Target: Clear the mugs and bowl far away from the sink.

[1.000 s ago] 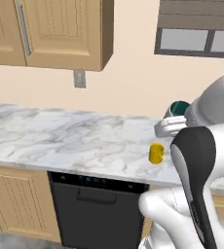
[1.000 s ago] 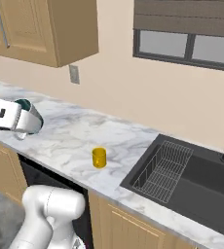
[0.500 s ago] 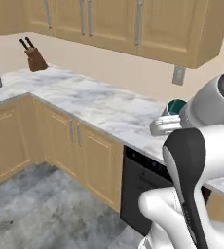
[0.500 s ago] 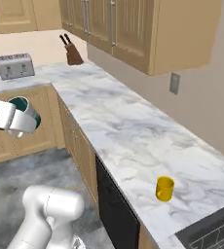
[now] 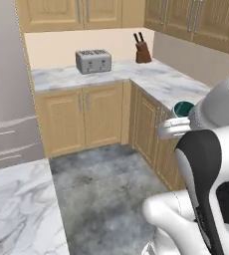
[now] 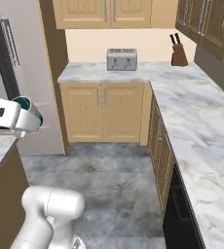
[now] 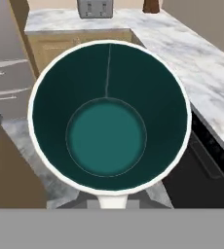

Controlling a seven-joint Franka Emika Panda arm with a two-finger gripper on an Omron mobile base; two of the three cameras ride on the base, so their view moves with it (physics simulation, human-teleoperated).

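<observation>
The fingers clamp the teal mug, which hangs in the air over the floor, its mouth facing the hand camera. Beyond it, a marble counter carries 1 toaster and a knife block.

Teal-lined white mug, grey-veined white marble counter.

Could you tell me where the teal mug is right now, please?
The teal mug is held in the gripper, up in the air over the kitchen floor, at the left of the right base view, facing the toaster corner.
</observation>
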